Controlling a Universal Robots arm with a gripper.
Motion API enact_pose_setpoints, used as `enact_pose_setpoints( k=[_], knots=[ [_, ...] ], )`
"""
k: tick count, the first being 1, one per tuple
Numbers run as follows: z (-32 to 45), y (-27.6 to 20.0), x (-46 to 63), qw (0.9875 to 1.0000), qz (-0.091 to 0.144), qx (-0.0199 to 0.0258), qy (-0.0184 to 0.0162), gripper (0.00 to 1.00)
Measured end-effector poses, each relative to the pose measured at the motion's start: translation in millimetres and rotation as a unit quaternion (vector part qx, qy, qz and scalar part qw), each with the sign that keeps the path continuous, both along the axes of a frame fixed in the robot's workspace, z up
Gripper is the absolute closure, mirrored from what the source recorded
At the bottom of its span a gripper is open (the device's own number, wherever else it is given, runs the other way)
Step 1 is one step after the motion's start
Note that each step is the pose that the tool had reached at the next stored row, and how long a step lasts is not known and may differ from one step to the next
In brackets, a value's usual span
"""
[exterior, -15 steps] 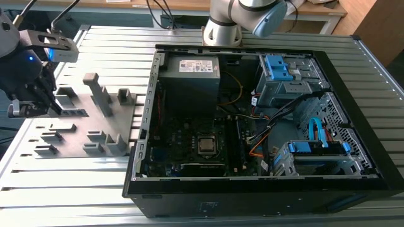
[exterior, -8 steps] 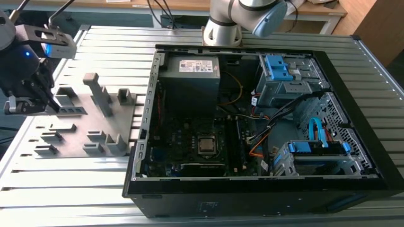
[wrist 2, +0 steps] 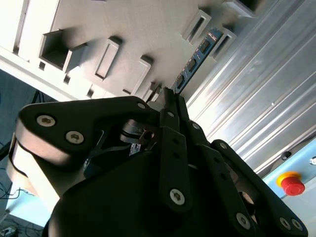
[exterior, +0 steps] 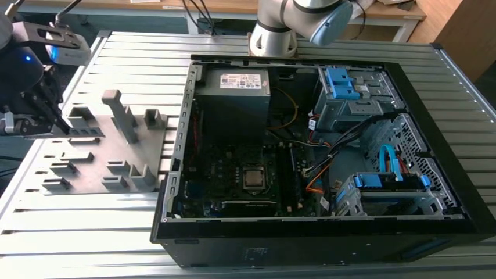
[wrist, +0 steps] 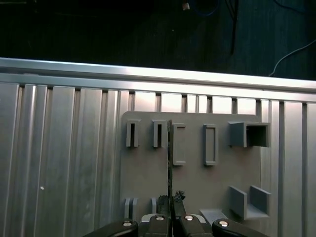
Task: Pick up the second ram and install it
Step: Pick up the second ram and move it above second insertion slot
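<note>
The second ram point(wrist 2: 197, 55) is a thin dark board running out from my fingertips over the grey fixture point(wrist 2: 128, 29). In the first wrist view the ram point(wrist: 169, 158) shows edge-on as a narrow dark line across the fixture plate point(wrist: 197, 182). My gripper point(wrist 2: 165, 94) point(wrist: 171, 198) is shut near the middle of it. In the exterior view the gripper point(exterior: 56, 119) hangs at the left end of the fixture point(exterior: 108, 168), well away from the open computer case point(exterior: 434, 116). I cannot tell whether the stick still rests in its holder.
The case lies open on the ribbed metal table point(exterior: 116, 58). Its motherboard has a CPU socket point(exterior: 252, 177) with memory slots point(exterior: 294, 174) beside it, blue drive cages point(exterior: 345, 87), and orange and blue cables. The arm's base point(exterior: 273, 35) stands behind the case. A red stop button point(wrist 2: 292, 183) sits nearby.
</note>
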State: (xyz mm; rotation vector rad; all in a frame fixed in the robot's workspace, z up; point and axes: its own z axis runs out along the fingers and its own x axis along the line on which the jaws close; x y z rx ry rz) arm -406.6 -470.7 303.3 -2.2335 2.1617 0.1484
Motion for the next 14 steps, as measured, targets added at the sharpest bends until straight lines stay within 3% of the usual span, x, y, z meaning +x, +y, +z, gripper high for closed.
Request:
enact_pose_setpoints(
  k=[12,13,14],
  knots=[
    [18.1,0.0,0.0,1.0,0.0,0.0,0.0,0.86],
    [21.2,0.0,0.0,1.0,0.0,0.0,0.0,0.86],
    [30.8,0.0,0.0,1.0,0.0,0.0,0.0,0.86]
  ],
)
